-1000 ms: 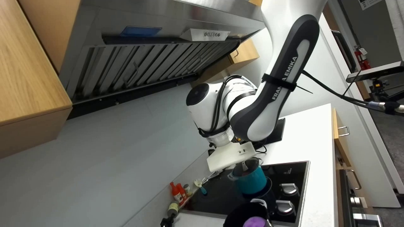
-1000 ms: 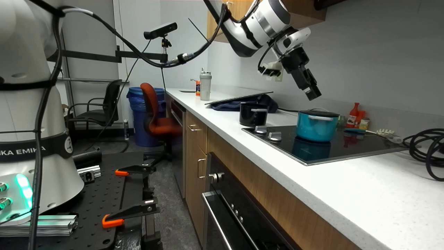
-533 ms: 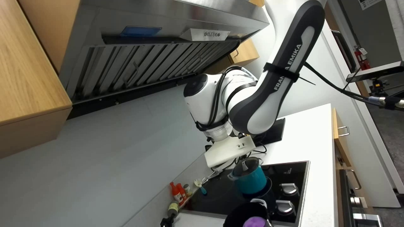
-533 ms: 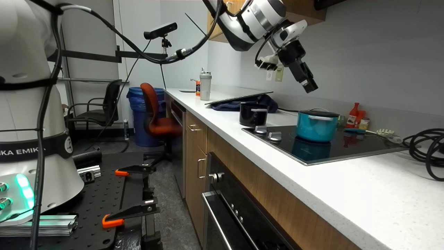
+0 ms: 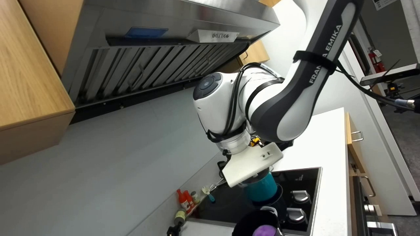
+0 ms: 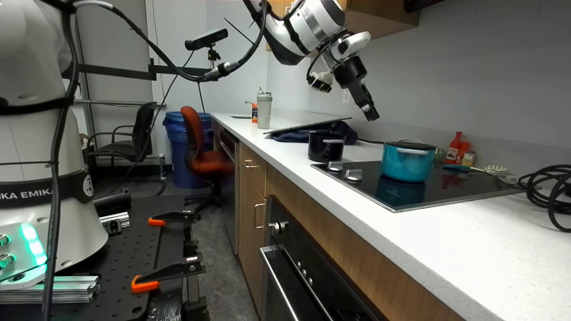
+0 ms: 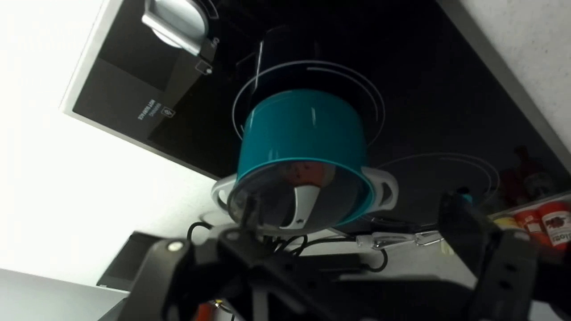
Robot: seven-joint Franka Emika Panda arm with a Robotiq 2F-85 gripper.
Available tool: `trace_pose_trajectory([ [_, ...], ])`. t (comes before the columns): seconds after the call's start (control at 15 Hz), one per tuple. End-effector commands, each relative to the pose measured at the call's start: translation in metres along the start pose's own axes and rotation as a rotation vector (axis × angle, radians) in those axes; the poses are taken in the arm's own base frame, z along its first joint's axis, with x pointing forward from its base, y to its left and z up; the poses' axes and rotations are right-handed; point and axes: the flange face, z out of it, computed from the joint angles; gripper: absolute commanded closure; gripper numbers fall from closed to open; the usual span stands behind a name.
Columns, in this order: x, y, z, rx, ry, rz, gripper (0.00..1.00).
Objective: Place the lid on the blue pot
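Note:
The blue pot (image 7: 303, 125) stands upright on the black cooktop and shows in both exterior views (image 6: 408, 162) (image 5: 262, 190). The glass lid (image 7: 343, 200) with a grey handle (image 7: 306, 200) lies on its top. In the wrist view the lid sits off-centre: it overhangs the rim at the left, and teal rim shows at the right. An orange-red shape shows in the glass; I cannot tell whether it is inside or a reflection. My gripper (image 7: 349, 204) is open and empty, fingers wide apart. In an exterior view the gripper (image 6: 370, 112) hangs above the cooktop, apart from the lid.
A black pot (image 6: 326, 149) stands on the counter beside the cooktop knobs (image 6: 353, 174). Red bottles (image 6: 454, 147) and utensils (image 6: 486, 169) lie toward the wall. A dark pot holding a purple object (image 5: 264, 230) is in front. The range hood (image 5: 157, 65) is overhead.
In an exterior view the gripper has risen a little and moved left, back from above the pot. The pot and lid have not visibly moved.

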Motion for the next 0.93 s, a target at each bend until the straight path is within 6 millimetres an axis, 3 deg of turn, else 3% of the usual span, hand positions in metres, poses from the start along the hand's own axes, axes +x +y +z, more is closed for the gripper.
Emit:
trace_pose_trajectory([
  [0.0, -0.021, 0.019, -0.018, 0.019, -0.014, -0.078, 0.0],
  [0.4, -0.039, 0.056, -0.043, 0.01, -0.057, -0.164, 0.0],
  [0.87, -0.049, 0.111, -0.092, 0.015, -0.196, -0.174, 0.0],
])
